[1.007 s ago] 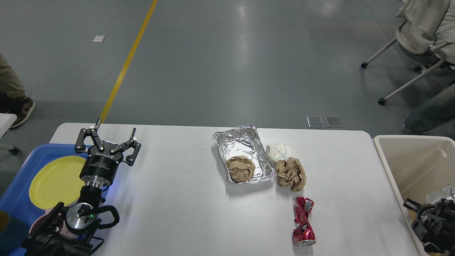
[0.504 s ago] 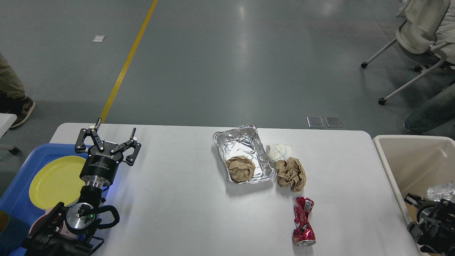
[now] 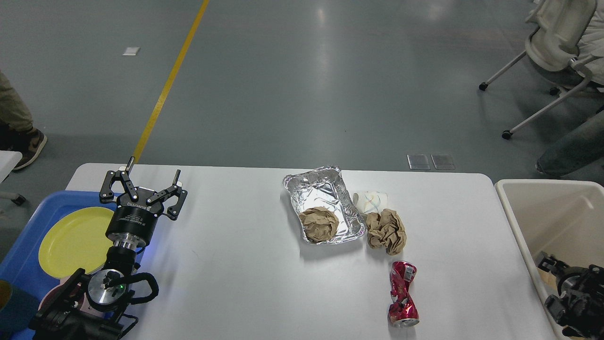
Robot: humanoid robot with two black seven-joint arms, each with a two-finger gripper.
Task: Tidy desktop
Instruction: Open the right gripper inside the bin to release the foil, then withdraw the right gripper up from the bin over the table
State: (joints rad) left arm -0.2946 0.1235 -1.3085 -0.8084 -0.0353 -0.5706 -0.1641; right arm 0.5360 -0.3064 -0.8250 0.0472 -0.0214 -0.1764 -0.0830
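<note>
White surface [image 3: 236,264] spreads beneath and right of the left tool [image 3: 141,186], fingers spread wide and empty near its far left corner, right tool [image 3: 547,263] beyond its right edge over the beige bin [image 3: 519,198], grip unclear.

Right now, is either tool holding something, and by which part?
The left tool is open and holds nothing. The right tool, over the beige bin, is too dark to tell.
</note>
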